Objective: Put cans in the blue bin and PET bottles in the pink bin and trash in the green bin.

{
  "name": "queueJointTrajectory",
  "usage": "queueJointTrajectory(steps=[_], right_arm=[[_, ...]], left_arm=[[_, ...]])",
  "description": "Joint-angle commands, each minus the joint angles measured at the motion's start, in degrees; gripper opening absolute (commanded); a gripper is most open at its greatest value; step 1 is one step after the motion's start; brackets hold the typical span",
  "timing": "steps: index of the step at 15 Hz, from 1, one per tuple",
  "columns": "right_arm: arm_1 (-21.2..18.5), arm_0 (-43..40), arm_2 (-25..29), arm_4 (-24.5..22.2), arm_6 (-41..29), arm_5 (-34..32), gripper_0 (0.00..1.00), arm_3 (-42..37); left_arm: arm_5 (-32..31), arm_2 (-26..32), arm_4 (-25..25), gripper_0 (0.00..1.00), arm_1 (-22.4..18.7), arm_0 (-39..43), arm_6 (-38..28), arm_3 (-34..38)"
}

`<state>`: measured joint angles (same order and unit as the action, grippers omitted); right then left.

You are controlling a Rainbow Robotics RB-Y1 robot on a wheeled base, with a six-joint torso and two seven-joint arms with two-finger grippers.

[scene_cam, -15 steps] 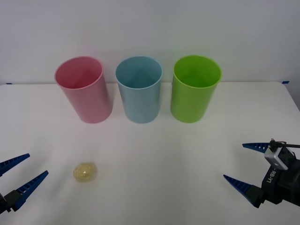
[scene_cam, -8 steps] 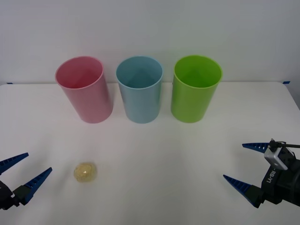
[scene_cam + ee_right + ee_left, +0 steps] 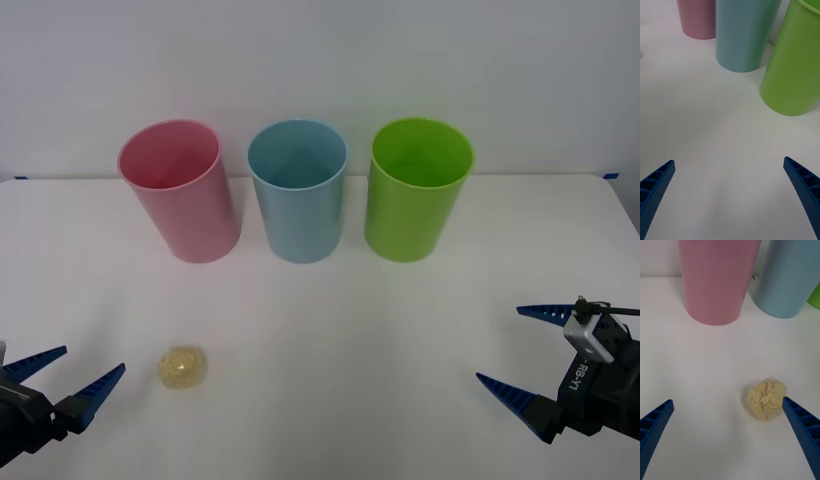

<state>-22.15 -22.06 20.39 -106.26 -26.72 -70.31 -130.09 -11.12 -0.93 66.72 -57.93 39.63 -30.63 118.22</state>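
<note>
While the right gripper waits spread at the table's right, the left gripper (fingers parted, holding nothing) sits just beside the trash. The pink bin, blue bin and green bin stand behind.

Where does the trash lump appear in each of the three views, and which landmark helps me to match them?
Front view: the trash lies on the white table, in front of the pink bin, near the open left pincer.
Left wrist view: the trash sits beside one blue finger, with the pink bin beyond.
Right wrist view: the trash is not in it.
Shared landmark: the pink bin, next to the blue bin.
</note>
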Motion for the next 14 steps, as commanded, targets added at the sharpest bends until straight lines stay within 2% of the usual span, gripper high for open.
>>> queueJointTrajectory(steps=[1, 6, 9, 12, 14], right_arm=[[0.01, -0.01, 0.00, 0.00, 0.00, 0.00, 1.00, 0.01], [0.01, -0.01, 0.00, 0.00, 0.00, 0.00, 1.00, 0.01], [0.01, -0.01, 0.00, 0.00, 0.00, 0.00, 1.00, 0.01], [0.01, -0.01, 0.00, 0.00, 0.00, 0.00, 1.00, 0.01], [0.01, -0.01, 0.00, 0.00, 0.00, 0.00, 1.00, 0.01]], left_arm=[[9.72, -6.80, -1.76, 1.00, -10.45, -0.16, -6.81, 3.33], [10.86, -12.96, -3.26, 1.00, -19.24, -4.47, -15.87, 3.42], [12.09, -15.51, -4.23, 1.00, -23.81, -6.32, -16.66, 3.42], [13.85, -22.54, -6.42, 1.00, -29.17, -13.26, -17.71, 2.54], [14.11, -30.71, -10.47, 1.00, -31.01, -21.35, -17.80, 2.19]])
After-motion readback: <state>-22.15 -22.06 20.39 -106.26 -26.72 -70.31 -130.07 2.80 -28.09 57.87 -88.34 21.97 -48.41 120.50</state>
